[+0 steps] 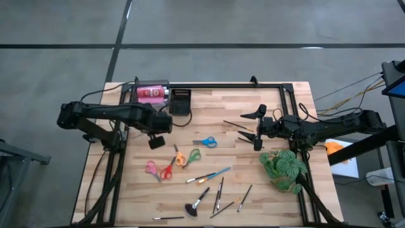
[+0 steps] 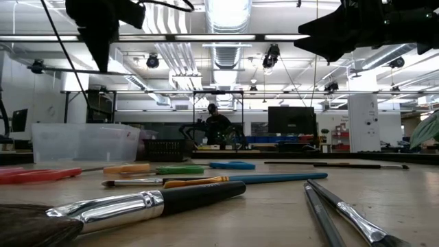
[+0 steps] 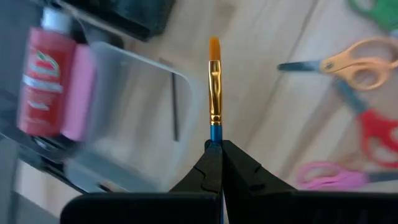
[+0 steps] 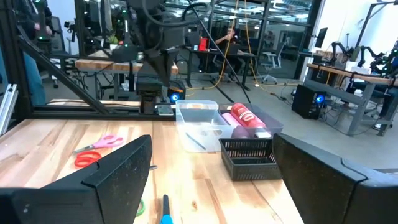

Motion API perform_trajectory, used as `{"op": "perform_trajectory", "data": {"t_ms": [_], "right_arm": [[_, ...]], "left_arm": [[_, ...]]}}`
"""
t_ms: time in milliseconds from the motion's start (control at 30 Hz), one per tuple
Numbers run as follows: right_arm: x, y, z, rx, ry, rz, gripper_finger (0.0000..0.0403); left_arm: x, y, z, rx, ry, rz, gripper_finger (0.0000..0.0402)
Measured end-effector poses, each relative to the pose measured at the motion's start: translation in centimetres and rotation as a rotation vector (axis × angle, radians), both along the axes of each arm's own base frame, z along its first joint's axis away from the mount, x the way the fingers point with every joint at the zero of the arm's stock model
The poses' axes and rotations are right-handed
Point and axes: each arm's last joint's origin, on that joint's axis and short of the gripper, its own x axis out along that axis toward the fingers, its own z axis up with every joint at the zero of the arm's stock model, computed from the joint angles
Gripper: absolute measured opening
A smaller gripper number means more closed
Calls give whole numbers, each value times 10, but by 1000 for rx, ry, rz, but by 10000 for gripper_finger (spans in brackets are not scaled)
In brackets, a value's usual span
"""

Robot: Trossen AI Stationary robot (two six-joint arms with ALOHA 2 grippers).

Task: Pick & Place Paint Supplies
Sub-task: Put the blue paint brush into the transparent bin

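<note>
Our left gripper [image 3: 216, 149], clamped on a blue-handled brush [image 3: 214, 87], nears the clear tub [image 1: 152, 94] already holding a brush, while scissors [image 1: 205, 142] and many brushes still litter the table [image 1: 266, 183]; right gripper [image 1: 257, 128] waits spread apart.

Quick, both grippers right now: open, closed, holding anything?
Left gripper: closed on a blue-handled brush.
Right gripper: open, holding nothing.

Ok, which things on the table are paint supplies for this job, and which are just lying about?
For the job: blue-handled brush held in the left gripper; loose brushes; pink paint bottles.

Lying about: scissors; leafy plant; clear tub; black tray.
</note>
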Motion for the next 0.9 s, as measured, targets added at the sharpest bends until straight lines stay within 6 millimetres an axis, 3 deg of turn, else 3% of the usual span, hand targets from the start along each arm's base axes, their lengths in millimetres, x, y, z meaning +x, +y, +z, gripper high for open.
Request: {"op": "perform_trajectory", "data": {"t_ms": [333, 900], "right_arm": [[0, 0, 0, 0, 0, 0, 331], [0, 0, 0, 0, 0, 0, 331]], "left_arm": [[-8, 28, -28, 157, 138, -1, 0], [-19, 64, -91, 169, 180, 0, 0]]}}
